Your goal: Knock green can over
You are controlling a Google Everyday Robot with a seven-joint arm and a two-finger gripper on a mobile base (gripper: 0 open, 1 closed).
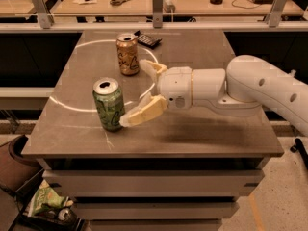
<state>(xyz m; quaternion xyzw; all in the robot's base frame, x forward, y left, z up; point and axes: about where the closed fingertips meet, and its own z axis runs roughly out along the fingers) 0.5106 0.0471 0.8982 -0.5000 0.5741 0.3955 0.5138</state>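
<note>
Green aluminium with dark markings on its side, the green can (109, 104) stands upright toward the front-left corner of the bench (216, 129), closer to the front edge than to the back. Its long axis is vertical, and its silver top, with the open mouth, points straight up. It sits about on the front stretch of a white circle (72, 108) marked on the benchtop. The gripper (133, 92) is just beside the can, on the side facing the right edge. Its two cream fingers are spread wide apart and hold nothing. The lower finger (144, 113) slants down so that its tip is at the can's lower wall, though whether it actually touches cannot be told. The upper finger (153, 69) reaches toward the back edge, ending just beside the gold-brown can (128, 53), which stands upright nearer the back. This looks like a sideways grasp rather than a push, which would explain the spread fingers. Contact so low might slide the can rather than tip it. The white arm (260, 88) comes in over the right edge. A dark calculator-like object (148, 40) lies near the back edge.
</note>
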